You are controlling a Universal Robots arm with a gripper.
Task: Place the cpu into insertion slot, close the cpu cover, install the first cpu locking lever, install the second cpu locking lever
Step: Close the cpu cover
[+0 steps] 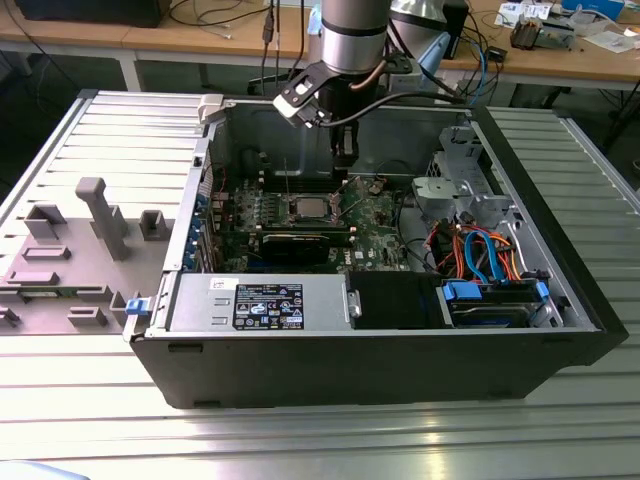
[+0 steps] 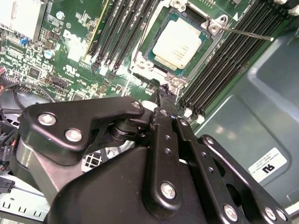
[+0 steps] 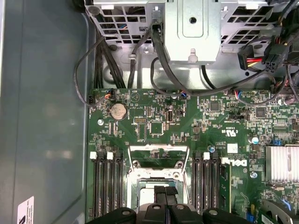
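Green circuit board [image 1: 378, 215] is seen inside the open computer case [image 1: 400, 365] in the exterior view, with the cpu [image 1: 308, 208] already sat in its socket and the gripper [image 1: 345, 172] hung just beside it, toward the exterior view's right. In the second wrist view the insertion slot [image 2: 148, 61] is shown closer, right past fingertips pressed together with nothing seen between them. In the first wrist view the cpu cover [image 3: 156, 149] is seen flipped open, beyond the slot from the gripper.

The cpu [image 2: 177, 44] lies in the insertion slot [image 2: 147, 52], between memory slots [image 2: 223, 70]. The slot sits seemingly mid circuit board [image 2: 60, 51]
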